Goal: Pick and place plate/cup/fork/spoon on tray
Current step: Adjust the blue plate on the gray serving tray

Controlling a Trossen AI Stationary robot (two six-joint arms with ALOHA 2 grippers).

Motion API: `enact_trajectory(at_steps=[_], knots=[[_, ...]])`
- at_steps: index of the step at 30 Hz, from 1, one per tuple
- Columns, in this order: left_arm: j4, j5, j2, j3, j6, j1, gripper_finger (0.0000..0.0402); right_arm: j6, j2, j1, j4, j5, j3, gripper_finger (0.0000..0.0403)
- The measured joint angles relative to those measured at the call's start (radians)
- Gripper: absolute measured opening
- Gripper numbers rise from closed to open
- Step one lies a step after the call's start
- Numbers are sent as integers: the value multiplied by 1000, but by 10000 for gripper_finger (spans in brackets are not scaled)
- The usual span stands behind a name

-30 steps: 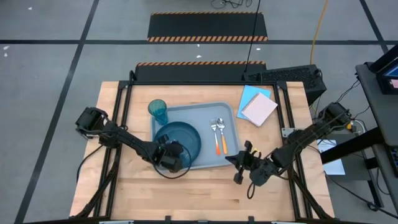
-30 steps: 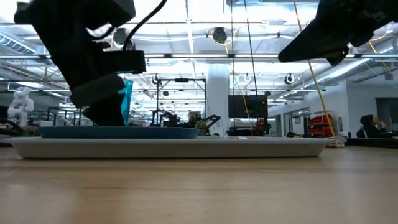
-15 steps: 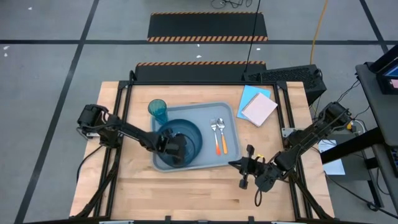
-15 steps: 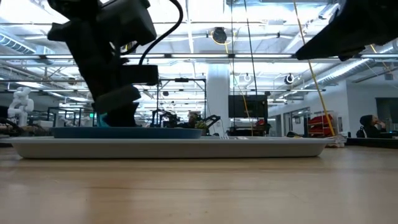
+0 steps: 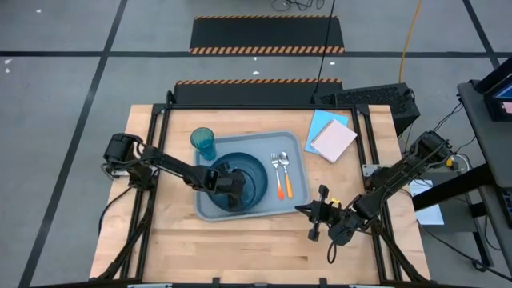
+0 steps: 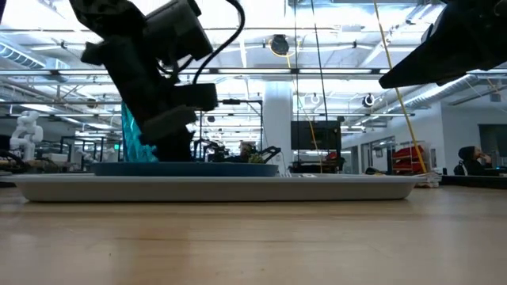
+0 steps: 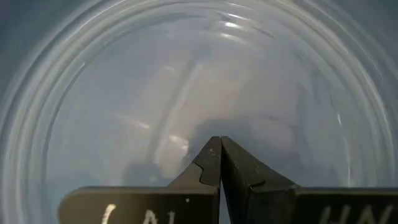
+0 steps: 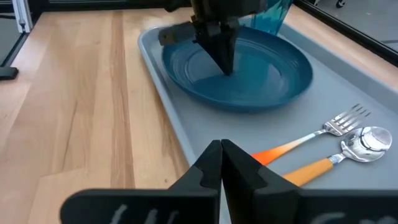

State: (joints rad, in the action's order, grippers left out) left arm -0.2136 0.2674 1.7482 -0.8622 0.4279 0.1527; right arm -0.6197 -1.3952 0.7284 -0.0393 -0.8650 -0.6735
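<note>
The dark blue plate (image 5: 254,178) lies flat in the left half of the grey-blue tray (image 5: 298,152). My left gripper (image 5: 238,184) is shut and points steeply down into the plate (image 8: 267,74). The teal cup (image 5: 202,142) stands upright at the tray's far left corner. The fork (image 5: 277,170) and the spoon (image 5: 286,170) lie side by side on the tray's right half, orange handles toward the near edge. My right gripper (image 5: 299,210) hovers shut over the tray's near right corner, holding nothing. My left gripper sets its shut fingertips (image 8: 225,62) on the plate's inner floor (image 7: 186,106), close to its middle. The fingers come from above, slanting in from the table's left. The plate lies flat on the tray floor under them.
A light blue paper sheet with a pale notebook (image 5: 332,138) lies at the table's far right, and a black box (image 5: 376,100) stands behind it. Bare wood (image 5: 240,248) stretches along the table's near side.
My left gripper has moved toward the table's right edge, from the plate's near left rim to its middle. The plate has slid with it along the tray floor toward the fork and spoon, staying flat. My right gripper has drifted slightly toward the near edge.
</note>
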Motion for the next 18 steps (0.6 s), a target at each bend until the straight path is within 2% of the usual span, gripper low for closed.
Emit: enact_trajectory(at_steps=[6,18], knots=[[78,-9,52,-3,-31,-10,6,-4,0,0,-2,1,0,0],[150,-6,57,-1,-58,-18,3,-3,0,0,-8,1,0,0]])
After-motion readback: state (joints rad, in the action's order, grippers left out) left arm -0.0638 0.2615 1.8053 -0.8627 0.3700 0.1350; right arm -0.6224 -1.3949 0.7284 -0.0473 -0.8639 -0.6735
